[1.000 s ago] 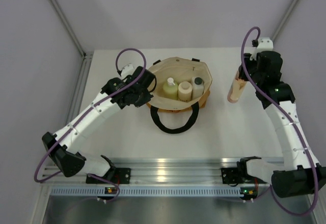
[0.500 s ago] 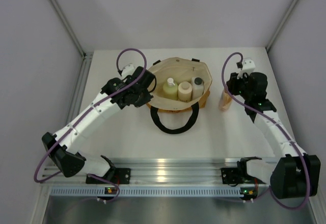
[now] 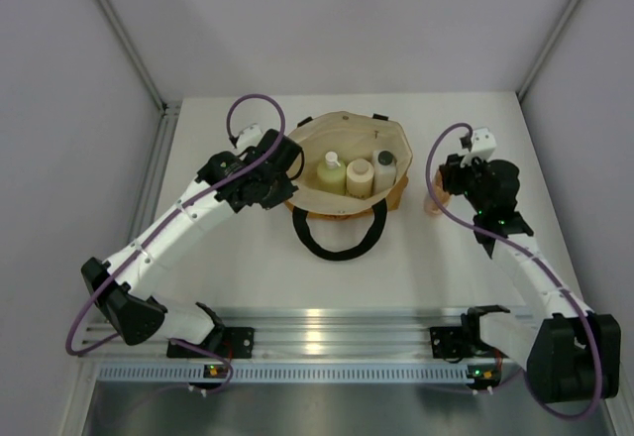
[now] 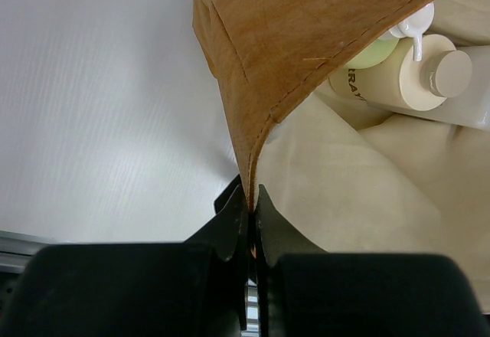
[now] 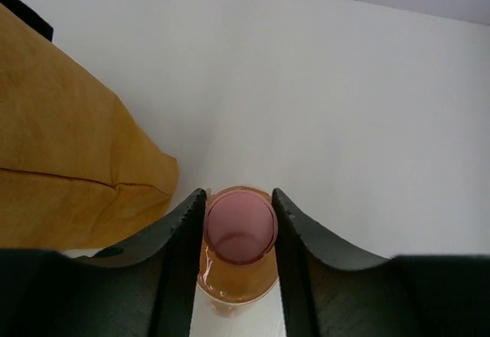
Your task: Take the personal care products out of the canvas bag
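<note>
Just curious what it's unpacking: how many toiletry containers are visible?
4. Three in the canvas bag: yellow-green bottle, cream cylinder, black-capped clear bottle. The orange bottle is outside, in the right gripper. Others may be hidden.

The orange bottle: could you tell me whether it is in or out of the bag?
Out: the right pincer grips the orange bottle beside the bag.

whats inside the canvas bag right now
Three containers in a row: yellow-green bottle, short cream cylinder, clear bottle with black cap. Floor of the canvas bag beneath them is hidden.
</note>
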Controlling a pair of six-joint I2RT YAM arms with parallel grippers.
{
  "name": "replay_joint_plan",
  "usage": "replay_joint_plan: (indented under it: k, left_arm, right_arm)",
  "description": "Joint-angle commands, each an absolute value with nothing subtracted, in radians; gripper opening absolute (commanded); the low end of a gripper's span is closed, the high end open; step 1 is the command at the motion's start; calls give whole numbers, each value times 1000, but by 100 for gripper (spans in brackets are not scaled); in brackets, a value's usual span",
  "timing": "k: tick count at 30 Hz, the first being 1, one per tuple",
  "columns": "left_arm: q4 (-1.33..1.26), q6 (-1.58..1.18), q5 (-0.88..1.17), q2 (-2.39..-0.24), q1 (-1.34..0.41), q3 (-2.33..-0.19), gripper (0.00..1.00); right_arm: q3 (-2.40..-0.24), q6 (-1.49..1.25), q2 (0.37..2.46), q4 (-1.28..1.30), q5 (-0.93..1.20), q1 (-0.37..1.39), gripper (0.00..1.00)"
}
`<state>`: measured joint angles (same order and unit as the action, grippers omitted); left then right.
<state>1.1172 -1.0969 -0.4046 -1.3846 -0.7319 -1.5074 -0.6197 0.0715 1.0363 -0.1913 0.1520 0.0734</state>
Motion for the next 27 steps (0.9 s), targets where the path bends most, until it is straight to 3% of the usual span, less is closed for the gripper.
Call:
replay_joint_plan:
  k: [1,2,3,4,9,15,19,21,25,27]
  left_arm:
    - [1095,-1091,-407,-1355,-735,-1546,0]
    - [1095,-1091,-405,-1356,-735,-1546,0]
    - [1095,-1091,-405,-1356,-735,-1545,0]
    - [1094,-1092,-403,-1356,-735,-1545,0]
    - [1091,-1094,-381,-1361,-735,-1546,0]
    - [1085,-1098,-367,-1364,-735,-1543,0]
    - [1083,-1100,-356,-1371,-735,-1545,0]
    - [1083,-1097,-356,-1371,-735,-1542,0]
    - [1083,-1095,-364,-1371,-735,-1540,0]
    - [1081,-1094,-365,-1374,-735,-1549,0]
  right_arm:
    - [-660,91,979,-359,183,57,44]
    - [-664,84,974,-348,181,57,59]
    - [-667,80,973,-336,178,57,84]
    - [-672,80,966,-330,167,57,99]
    - [-735,37,920,-235,137,58,99]
    - [-1075,-222,1003,105,279,57,100]
    - [-1181,-385,1081,152,347,89,99]
    - [-1247,-364,1104,278,255,147,99]
    - [-1422,-241,1170,448,-200,409,99]
    - [-1446,-238,1178,475,-296,480,99]
